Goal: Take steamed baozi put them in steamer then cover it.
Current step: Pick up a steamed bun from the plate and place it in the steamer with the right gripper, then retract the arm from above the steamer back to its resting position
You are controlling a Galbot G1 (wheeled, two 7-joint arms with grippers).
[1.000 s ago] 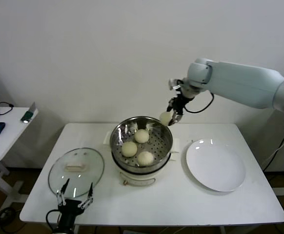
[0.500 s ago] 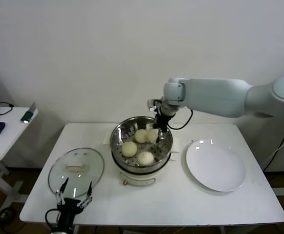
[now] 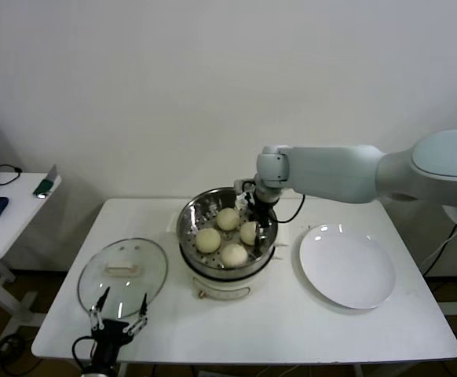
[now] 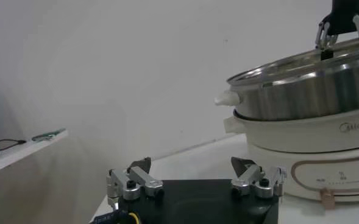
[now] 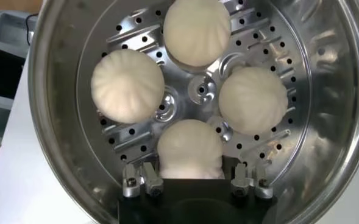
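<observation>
Steamer [image 3: 227, 236]: round shiny steel, perforated tray, on the white table [image 3: 291, 322].
Cover [image 3: 122, 271]: clear glass disc, laid flat beside the steamer.
Steamed baozi [image 5: 190, 149]: four smooth domes inside; one is between the right gripper's open fingers.
Left gripper [image 3: 118, 320]: spread, parked by the cover.

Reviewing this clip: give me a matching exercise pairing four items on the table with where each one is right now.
Items:
1. steamed baozi
2. cover
3. white plate
4. right gripper

Places:
A. bare, on the table to the robot's right of the steamer
B. lying flat on the table to the robot's left of the steamer
C. on the perforated tray inside the steamer
D. low inside the steamer, fingers on either side of a bun

Pairs: 1-C, 2-B, 3-A, 4-D
</observation>
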